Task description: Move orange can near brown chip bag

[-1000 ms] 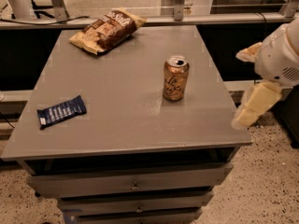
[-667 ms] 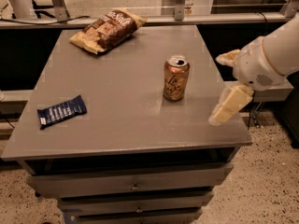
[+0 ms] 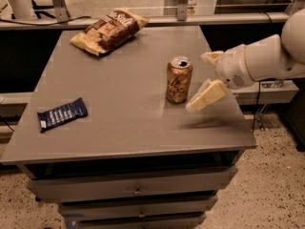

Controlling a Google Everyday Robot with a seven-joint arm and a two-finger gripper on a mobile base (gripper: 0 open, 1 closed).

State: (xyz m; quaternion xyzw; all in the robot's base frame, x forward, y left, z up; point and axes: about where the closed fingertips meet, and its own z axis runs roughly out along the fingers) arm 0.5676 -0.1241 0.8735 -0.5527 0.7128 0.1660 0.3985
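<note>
The orange can (image 3: 178, 79) stands upright on the grey table (image 3: 124, 118), right of centre, with its silver top and pull-tab opening showing. The brown chip bag (image 3: 109, 29) lies at the table's far left corner area, well apart from the can. My gripper (image 3: 202, 78) reaches in from the right on a white arm, just right of the can and above the table. Its fingers (image 3: 206, 95) are spread open, one nearer and one farther, and hold nothing. The can is not between them.
A dark blue wrapped bar (image 3: 62, 113) lies near the table's front left. Drawers (image 3: 136, 191) sit below the tabletop. A metal rail (image 3: 157, 19) runs behind the table. Speckled floor lies to the right.
My gripper has moved left from beyond the table's right edge to just beside the can. The can, bag and bar have not moved.
</note>
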